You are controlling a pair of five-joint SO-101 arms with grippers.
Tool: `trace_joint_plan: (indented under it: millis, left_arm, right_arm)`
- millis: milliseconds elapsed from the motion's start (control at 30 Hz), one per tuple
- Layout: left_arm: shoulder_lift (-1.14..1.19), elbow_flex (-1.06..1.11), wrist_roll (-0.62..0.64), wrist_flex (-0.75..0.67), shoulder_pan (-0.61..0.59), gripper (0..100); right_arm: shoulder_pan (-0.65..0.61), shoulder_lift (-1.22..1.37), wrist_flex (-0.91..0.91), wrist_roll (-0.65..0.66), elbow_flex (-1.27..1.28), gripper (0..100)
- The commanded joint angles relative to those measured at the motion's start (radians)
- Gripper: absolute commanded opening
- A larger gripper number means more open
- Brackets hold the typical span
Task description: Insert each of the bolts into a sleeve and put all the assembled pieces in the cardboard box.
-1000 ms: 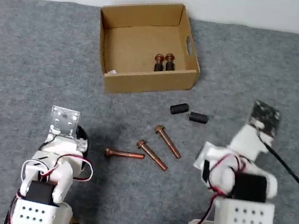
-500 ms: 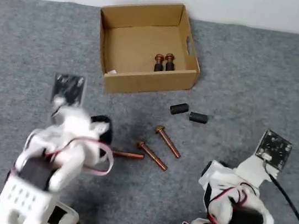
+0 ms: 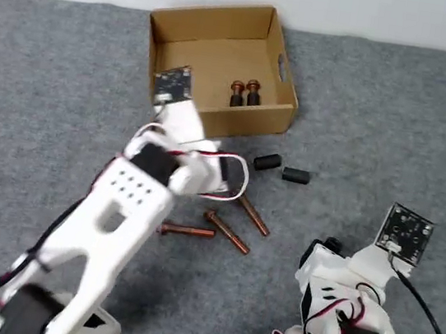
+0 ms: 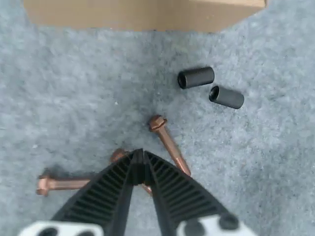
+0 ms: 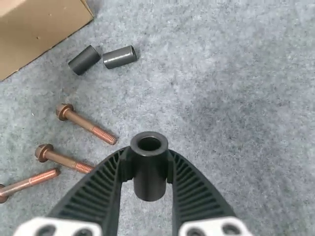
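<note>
In the high view the cardboard box [image 3: 220, 125] sits at the far edge of the grey worktop [image 3: 398, 100], with two assembled pieces [image 3: 245, 93] inside. Two loose sleeves [image 3: 267, 162] lie just in front of the box. Three bolts [image 3: 227, 232] lie mid-worktop, partly under the left arm [image 3: 130, 204].

In the left wrist view the left end effector [image 4: 141, 164] is closed and empty, fingertips together, above the bolts.

In the right wrist view the right end effector [image 5: 148, 157] grips a black sleeve [image 5: 148, 179], its bore facing the camera.
</note>
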Motion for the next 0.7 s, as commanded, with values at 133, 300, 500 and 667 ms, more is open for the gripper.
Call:
trace_joint_plan:
  millis: [133,300,500,667]
  left_arm:
    - [0.198,-0.136,0.025,0.003,0.094,16]
    - [0.348,-0.208,0.044,0.000,0.100,16]
    - [0.511,-0.315,0.044,0.002,0.100,16]
    - [0.623,-0.387,0.046,0.002,0.097,16]
  right_arm:
    - [0.010,0.002,-0.025,0.009,-0.005,0.8]
    - [0.010,-0.001,-0.025,0.009,0.002,0.8]
    - [0.010,-0.001,-0.025,0.009,0.003,0.8]
    - [0.010,-0.001,-0.025,0.009,0.003,0.8]
